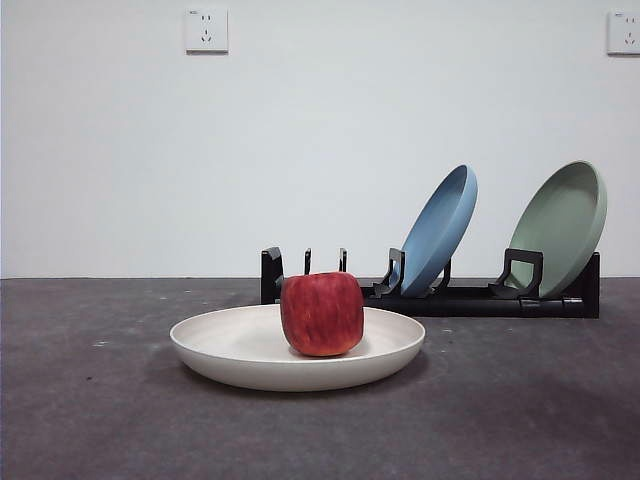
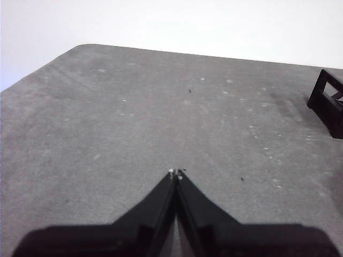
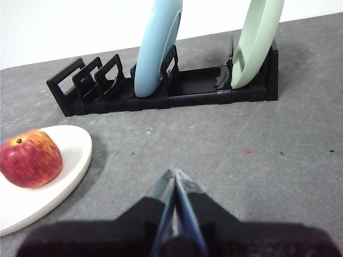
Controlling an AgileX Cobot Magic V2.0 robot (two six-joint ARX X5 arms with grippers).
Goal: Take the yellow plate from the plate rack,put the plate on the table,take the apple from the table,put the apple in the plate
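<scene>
Red apple (image 1: pixel 321 314) sits on the cream plate (image 1: pixel 215 342), which lies flat on the grey surface (image 1: pixel 90 420) just in front of the black rack (image 1: pixel 470 298). Blue plate (image 1: pixel 440 229) and green plate (image 1: pixel 562 225) lean in rack slots. Left end effector (image 2: pixel 176 174) and right end effector (image 3: pixel 175 176) hover closed and empty.

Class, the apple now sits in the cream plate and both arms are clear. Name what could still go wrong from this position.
1. The apple rests on the flat of the yellow plate with only a shallow rim; a bump might tip or roll it out.
2. The blue plate and green plate lean in the plate rack; knocking the rack could topple them.
3. The right pincer, shut, hovers beside the plate; a careless sweep may clip its rim.
</scene>
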